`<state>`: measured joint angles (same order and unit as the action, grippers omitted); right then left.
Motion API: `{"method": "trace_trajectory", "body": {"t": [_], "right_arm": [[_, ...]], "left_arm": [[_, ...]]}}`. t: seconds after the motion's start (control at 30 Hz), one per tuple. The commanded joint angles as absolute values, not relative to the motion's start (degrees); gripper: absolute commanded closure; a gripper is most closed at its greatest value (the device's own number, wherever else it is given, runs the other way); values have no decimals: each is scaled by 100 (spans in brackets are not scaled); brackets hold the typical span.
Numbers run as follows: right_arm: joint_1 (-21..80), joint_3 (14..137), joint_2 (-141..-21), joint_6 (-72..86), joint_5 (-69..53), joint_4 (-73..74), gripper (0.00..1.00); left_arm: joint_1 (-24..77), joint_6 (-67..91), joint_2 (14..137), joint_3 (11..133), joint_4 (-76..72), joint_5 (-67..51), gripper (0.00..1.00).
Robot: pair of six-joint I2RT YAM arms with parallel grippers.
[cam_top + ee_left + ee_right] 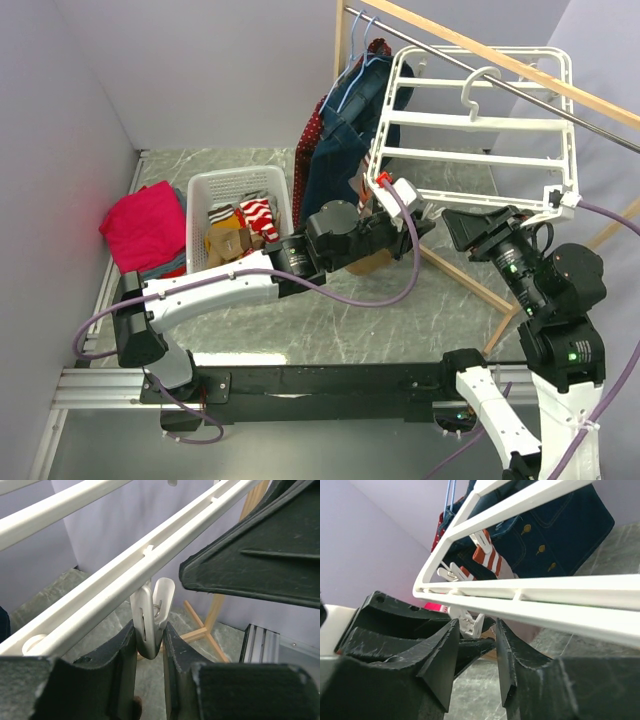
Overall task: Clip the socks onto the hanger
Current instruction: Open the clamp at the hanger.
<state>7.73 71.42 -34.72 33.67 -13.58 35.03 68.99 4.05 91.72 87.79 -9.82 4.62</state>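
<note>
My left hand (pixel 149 636) pinches a small white dangling clip (pixel 150 609) under the large white plastic drying frame (pixel 100 587). My right hand (pixel 476 645) is partly open and holds nothing.

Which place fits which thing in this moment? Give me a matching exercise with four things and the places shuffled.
Things:
1. folded bright pink cloth
2. white plastic slatted laundry basket
3. navy denim garment
4. small white plastic clip

Places:
A. pinched in the left hand
B. hanging beside the white plastic drying frame
C. on the table, far left by the wall
D. on the table, between the cloth and the garment

Pairs: 1-C, 2-D, 3-B, 4-A
</note>
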Motion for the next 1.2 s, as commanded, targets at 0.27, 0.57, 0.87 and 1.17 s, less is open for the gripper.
{"method": "trace_trajectory", "body": {"t": [0.27,0.57,0.87,1.17], "right_arm": [[800,7031,-3761,3472,-1582,3041,64],[800,6961,-3806,3393,-1556,3050,87],[800,7014,-3744,3015,-1512,3173,100],[800,7119,-3832,2997,-1862,3199,100]], "left_arm": [[7031,62,9220,9061,-1064,721,79],[7031,62,9114,8947,-1099,510,73],[6751,439,8948,8824,-1037,-447,55],[6688,203,8947,8737,-1212,-422,57]]}}
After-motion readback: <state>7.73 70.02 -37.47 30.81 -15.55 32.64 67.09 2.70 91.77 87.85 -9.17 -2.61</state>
